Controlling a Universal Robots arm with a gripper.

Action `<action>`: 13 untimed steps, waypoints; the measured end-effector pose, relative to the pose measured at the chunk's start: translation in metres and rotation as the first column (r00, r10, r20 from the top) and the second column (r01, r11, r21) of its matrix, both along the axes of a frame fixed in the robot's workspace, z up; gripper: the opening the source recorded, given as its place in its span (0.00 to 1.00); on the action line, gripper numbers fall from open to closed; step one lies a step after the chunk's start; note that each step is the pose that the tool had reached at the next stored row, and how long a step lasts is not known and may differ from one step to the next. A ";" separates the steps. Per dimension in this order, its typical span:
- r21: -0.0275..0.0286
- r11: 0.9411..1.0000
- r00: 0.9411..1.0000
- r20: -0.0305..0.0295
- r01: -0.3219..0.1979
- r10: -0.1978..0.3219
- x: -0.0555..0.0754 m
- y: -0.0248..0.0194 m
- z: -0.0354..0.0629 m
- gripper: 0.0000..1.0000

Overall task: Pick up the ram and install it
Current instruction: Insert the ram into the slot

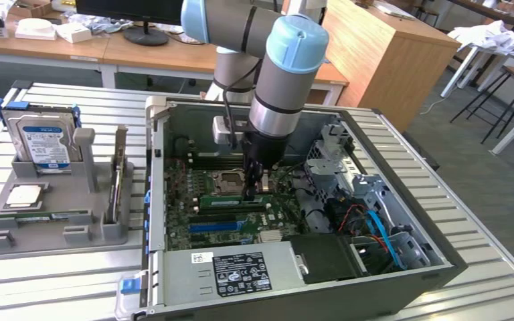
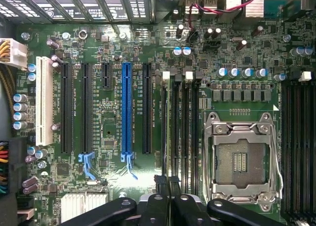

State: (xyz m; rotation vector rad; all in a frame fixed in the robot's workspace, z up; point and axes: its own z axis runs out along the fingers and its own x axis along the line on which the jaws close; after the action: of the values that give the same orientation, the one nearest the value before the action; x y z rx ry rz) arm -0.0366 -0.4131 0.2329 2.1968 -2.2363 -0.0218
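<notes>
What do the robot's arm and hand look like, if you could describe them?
The arm is built of silver-grey cylindrical tubes with rounded light-blue joint caps. A thin black cable runs down it, past a pale grey box at the wrist. The hand is black, with slim, narrow fingers.
</notes>
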 end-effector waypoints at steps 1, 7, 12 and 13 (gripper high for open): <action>0.000 1.000 1.000 0.000 0.000 0.000 0.000 0.0000 0.0000 0.12; 0.001 1.000 1.000 0.000 0.000 0.000 0.000 0.0000 -0.0008 0.12; 0.002 1.000 1.000 0.000 0.000 0.000 0.000 0.0000 -0.0016 0.12; 0.002 1.000 1.000 0.000 0.000 0.000 0.000 0.0000 -0.0020 0.12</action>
State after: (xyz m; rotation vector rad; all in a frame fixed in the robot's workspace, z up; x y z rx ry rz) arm -0.0366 -0.4131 0.2309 2.1976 -2.2372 -0.0237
